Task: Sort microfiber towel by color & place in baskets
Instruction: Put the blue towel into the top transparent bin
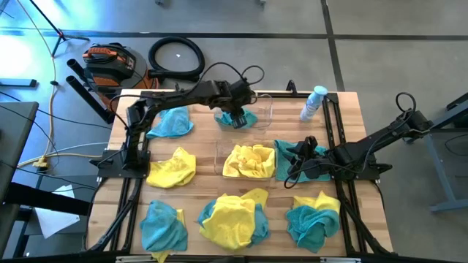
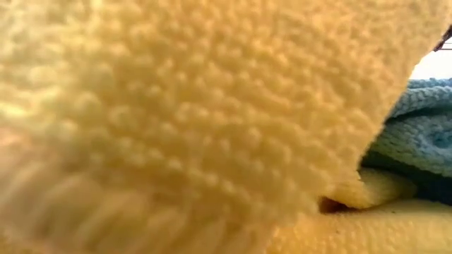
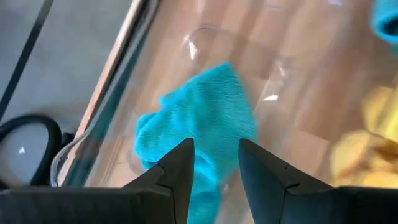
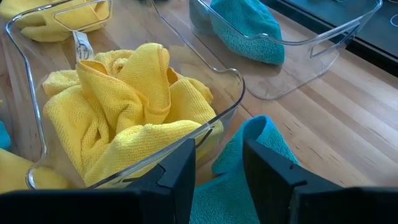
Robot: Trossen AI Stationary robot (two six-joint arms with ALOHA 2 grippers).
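High view, looking straight down on wooden slatted desk (image 1: 351, 109). Left end effector (image 1: 238, 117) at upper centre of frame, poised over clear see-through plastic rectangular basket (image 1: 263, 109) holding teal-blue microfiber towel (image 1: 245, 118); in left wrist view, dark fingers (image 3: 180, 168) parted, nothing between them, same teal towel (image 3: 205, 130) lying just beyond, inside the clear bin. Right end effector (image 1: 303, 148) at centre right of frame, above crumpled teal-blue towel (image 1: 296, 157) on the desk, just beside second clear plastic basket (image 1: 219, 157) filled with bright yellow microfiber towels (image 1: 250, 161); in right wrist view, fingers (image 4: 180, 168) spread apart, empty, over that teal towel (image 4: 255, 162), yellow-filled basket (image 4: 239, 93) to upper left of frame, teal-holding basket (image 4: 336, 40) at upper right.

Loose cloths elsewhere on desk: teal towel (image 1: 172, 123) at upper left; yellow towel (image 1: 172, 168) at centre left; teal towel (image 1: 162, 225) at lower left; yellow towel over teal (image 1: 232, 218) at lower centre; teal with yellow (image 1: 314, 212) at lower right. Small clear bottle with blue cap (image 1: 313, 102) at upper right. Low view almost filled by yellow towel pile (image 2: 198, 106), blue cloth (image 2: 417, 134) at right edge.
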